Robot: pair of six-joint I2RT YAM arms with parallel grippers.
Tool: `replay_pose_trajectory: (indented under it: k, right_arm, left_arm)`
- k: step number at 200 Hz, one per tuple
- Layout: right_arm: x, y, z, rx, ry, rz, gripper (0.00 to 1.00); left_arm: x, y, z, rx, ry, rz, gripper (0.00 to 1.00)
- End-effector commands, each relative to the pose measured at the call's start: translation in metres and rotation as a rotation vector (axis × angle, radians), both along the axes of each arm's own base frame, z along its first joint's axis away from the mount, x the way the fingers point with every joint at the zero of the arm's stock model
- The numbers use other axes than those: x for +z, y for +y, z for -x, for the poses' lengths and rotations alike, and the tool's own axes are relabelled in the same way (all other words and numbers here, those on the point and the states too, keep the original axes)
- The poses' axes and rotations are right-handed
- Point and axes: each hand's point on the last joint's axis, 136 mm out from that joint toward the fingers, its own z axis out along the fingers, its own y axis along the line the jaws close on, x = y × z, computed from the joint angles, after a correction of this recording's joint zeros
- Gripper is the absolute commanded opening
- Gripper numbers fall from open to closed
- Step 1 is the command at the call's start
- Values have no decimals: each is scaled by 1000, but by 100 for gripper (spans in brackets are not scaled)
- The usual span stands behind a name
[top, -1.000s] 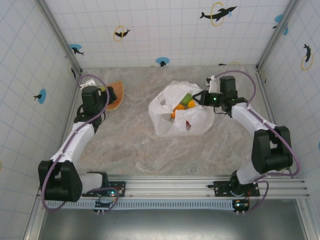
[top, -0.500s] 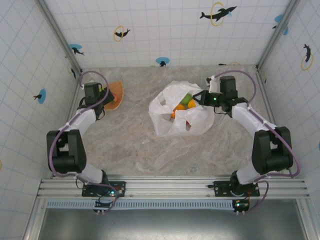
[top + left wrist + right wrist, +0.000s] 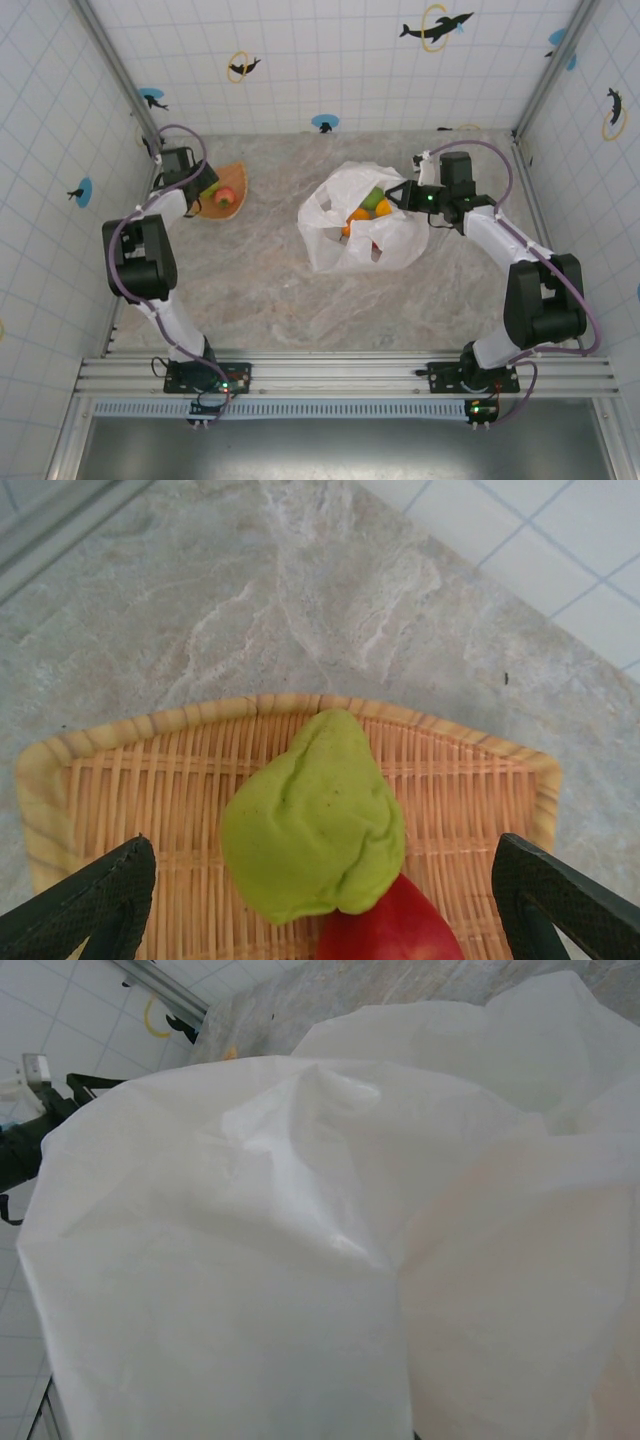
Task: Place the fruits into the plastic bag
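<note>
The left gripper [image 3: 320, 895] hangs wide open over the green fruit [image 3: 312, 830] on the woven tray [image 3: 130, 780]. The right gripper [image 3: 401, 196] pinches the plastic bag [image 3: 335, 250] shut-tight. Next, the left one should drop and squeeze.

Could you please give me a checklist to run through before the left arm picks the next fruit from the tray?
1. Left gripper open: ok, jaws wide apart over the tray.
2. Green fruit between the fingers: ok, roughly centred, lying on the tray.
3. Green fruit free of neighbours: not ok, the red fruit lies against its side nearer the gripper.
4. Bag mouth open: ok, an orange fruit shows inside from above.
5. Right gripper gripping the bag's rim: ok, shut on it.
</note>
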Motion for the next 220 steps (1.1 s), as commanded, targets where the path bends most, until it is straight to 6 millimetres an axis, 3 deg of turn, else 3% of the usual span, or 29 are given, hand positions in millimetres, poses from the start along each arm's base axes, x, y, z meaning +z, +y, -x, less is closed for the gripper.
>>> replay_pose_trajectory:
  k: [1,87,133,179,220]
  right_arm:
    - [6,0,1,9,-20,-6,0]
    - [0,1,-3,12,-7,-7,0]
    - [-5,1,-2,14,5,-8,0]
    - [-4,1,2,16,4,-7,0]
    - [-3,-1,3,10,-2,-5,0]
  left_arm:
    - [-9,0,-13,-32,29,19,89]
    - [-55,-2,-28,-55,123,41,88]
    - [-63,-1,-27,-56,144,34,78]
    - [-35,4,-29,-42,95,0,64]
    - [33,0,-19,-37,-46,11,61]
